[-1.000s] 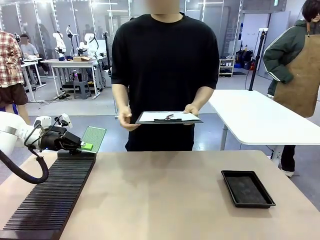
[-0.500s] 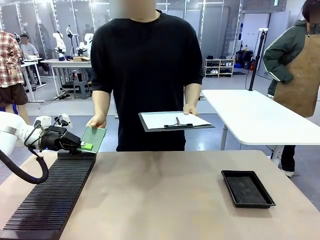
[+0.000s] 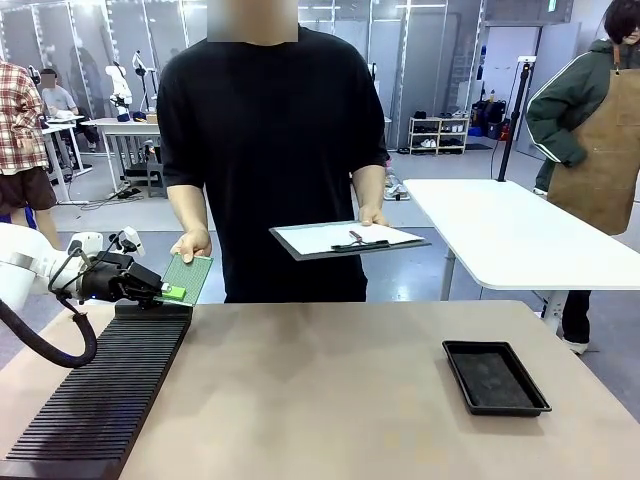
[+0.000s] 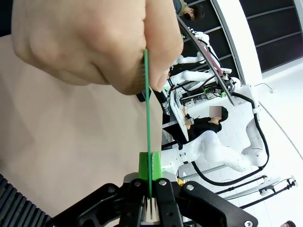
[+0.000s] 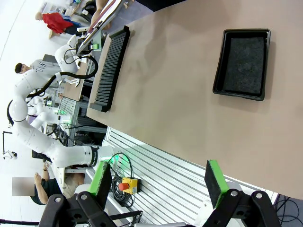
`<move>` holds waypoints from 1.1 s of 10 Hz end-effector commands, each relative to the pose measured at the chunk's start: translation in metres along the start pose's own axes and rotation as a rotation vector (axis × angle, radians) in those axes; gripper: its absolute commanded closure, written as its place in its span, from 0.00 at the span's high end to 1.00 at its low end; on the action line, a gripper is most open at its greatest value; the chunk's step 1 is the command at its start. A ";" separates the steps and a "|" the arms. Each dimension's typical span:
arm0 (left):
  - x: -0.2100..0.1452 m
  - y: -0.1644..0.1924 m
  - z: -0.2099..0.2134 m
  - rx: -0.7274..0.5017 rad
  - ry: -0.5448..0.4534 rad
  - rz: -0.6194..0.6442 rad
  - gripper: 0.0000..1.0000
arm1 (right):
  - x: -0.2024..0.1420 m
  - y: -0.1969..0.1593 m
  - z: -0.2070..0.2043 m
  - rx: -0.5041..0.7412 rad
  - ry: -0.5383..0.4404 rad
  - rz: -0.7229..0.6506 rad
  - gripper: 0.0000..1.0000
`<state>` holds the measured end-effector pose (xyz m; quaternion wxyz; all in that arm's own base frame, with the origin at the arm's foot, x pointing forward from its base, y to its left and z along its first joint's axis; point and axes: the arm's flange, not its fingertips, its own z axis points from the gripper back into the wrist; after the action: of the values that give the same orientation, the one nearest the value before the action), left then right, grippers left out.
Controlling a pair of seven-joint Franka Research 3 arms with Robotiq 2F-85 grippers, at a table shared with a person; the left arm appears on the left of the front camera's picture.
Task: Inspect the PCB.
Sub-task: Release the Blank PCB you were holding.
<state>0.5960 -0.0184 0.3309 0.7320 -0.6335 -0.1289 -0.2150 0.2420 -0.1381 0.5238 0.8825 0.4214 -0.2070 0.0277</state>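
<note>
1. Workshop benches are filling the background while a person is standing across the tan table [image 3: 320, 400], balancing a clipboard [image 3: 345, 240] on one palm.
2. Above the far end of the black rack [image 3: 100, 395], the left gripper [image 3: 163, 291] is pinching the PCB [image 3: 188, 276] by its near edge. The board is slanting up and away toward the person.
3. The person's other hand [image 3: 192, 244] is closing on the board's far top edge, so the long axis is running straight from the jaws to that hand, with each holding one end.
4. The right gripper [image 5: 158, 182] is hanging spread wide and empty, well apart from the board and looking down on the tray [image 5: 244, 64]. The hand is plainly the nearer taker.
5. The handover appears to be turning on the jaws letting go along that axis without twisting the thin board.
6. The left wrist view is showing the PCB [image 4: 147, 118] edge-on, clamped between the green pads [image 4: 144, 166], with the hand [image 4: 94, 42] wrapping its top. The front view is showing the board's speckled face and tilt instead.
</note>
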 end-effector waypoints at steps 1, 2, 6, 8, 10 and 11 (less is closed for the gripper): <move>-0.001 -0.001 0.000 -0.002 0.000 0.000 0.00 | 0.001 0.001 0.001 0.013 -0.006 0.019 1.00; -0.001 -0.001 0.000 -0.002 0.000 0.000 0.00 | 0.001 0.001 0.001 0.013 -0.006 0.019 1.00; 0.008 -0.013 0.002 0.014 0.032 -0.045 0.31 | 0.001 0.001 0.001 0.013 -0.006 0.019 1.00; 0.007 -0.012 0.007 0.011 0.030 -0.027 0.59 | 0.001 0.001 0.001 0.013 -0.006 0.019 1.00; 0.006 -0.011 0.007 0.004 0.038 -0.016 0.88 | 0.001 0.001 0.001 0.013 -0.006 0.019 1.00; 0.005 -0.011 0.007 0.007 0.042 -0.014 1.00 | 0.001 0.001 0.001 0.013 -0.006 0.019 1.00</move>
<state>0.5974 -0.0157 0.3421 0.7340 -0.6261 -0.1319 -0.2276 0.2420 -0.1381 0.5238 0.8825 0.4214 -0.2070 0.0278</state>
